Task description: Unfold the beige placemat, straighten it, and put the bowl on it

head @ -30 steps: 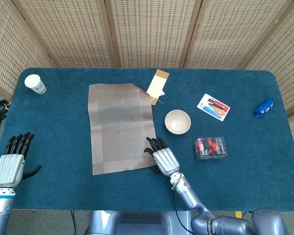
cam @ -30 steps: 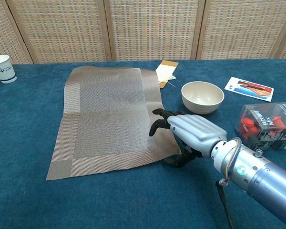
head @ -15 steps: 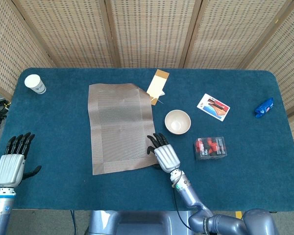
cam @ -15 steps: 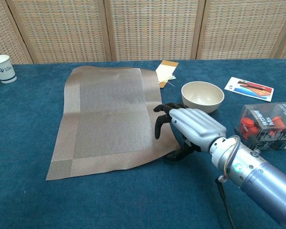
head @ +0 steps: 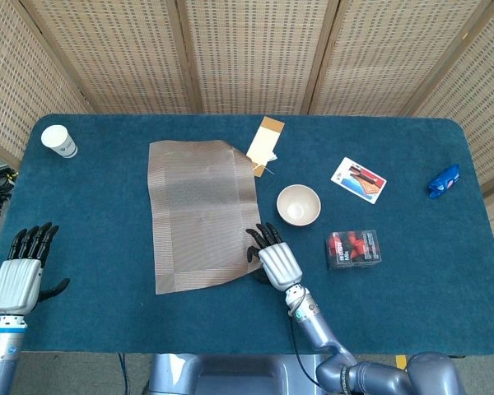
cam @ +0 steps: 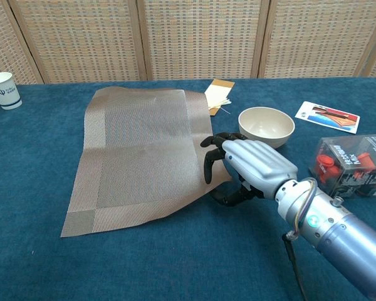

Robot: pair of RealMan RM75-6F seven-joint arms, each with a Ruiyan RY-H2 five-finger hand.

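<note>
Lying unfolded on the blue table (head: 132,321), the beige placemat (head: 202,212) has its near right corner lifted, pinched between the thumb and fingertips of the right hand (cam: 250,166). The bowl (head: 299,204) sits on the cloth just right of the mat. The left hand (head: 18,276) hovers at the table's near left edge, fingers extended, holding nothing.

Placemat (cam: 138,157) near corner, hidden under the right hand (cam: 254,164)

We see the right hand (cam: 247,166) now pinching the placemat's (cam: 138,157) near right corner – lifted slightly, it has left the table (cam: 175,263).
</note>
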